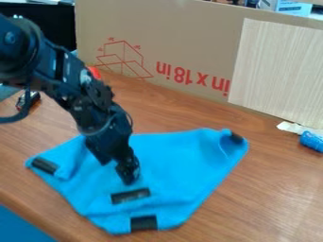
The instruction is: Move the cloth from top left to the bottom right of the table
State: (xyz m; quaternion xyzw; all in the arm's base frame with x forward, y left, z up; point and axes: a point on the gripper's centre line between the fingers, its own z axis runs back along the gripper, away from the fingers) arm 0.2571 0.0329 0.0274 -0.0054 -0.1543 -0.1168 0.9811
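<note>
And here's the blue cloth (174, 156), spread wide on the brown wood-grain table (277, 189), taking up the stretch from eight o'clock round through six and out past the middle towards four! Its corner at eight o'clock is folded over and carries a black patch (45, 165); the corner between three and four is curled up, with another dark patch (236, 137) at its tip. Down at six there's a black patch right on the near edge, and a longer one just above it, between six and seven.

Over the cloth, the black robot arm (82, 94) slants down from ten o'clock, and its gripper (129, 174) points at the cloth just above that longer patch, on the seven o'clock side of centre. Released, clenched, or grasping the fabric? Can't tell from here!

Round the outside, a cardboard box (183, 28) with red print stands upright across eleven to one, a pale wood-grain panel (277, 71) against it at two. Out at three, a scrap of white material (292, 127) lies beside a small blue object (311, 141). A small dark item (28, 100) sits between nine and ten, and something red (95, 72) peeks out behind the arm between ten and eleven.
</note>
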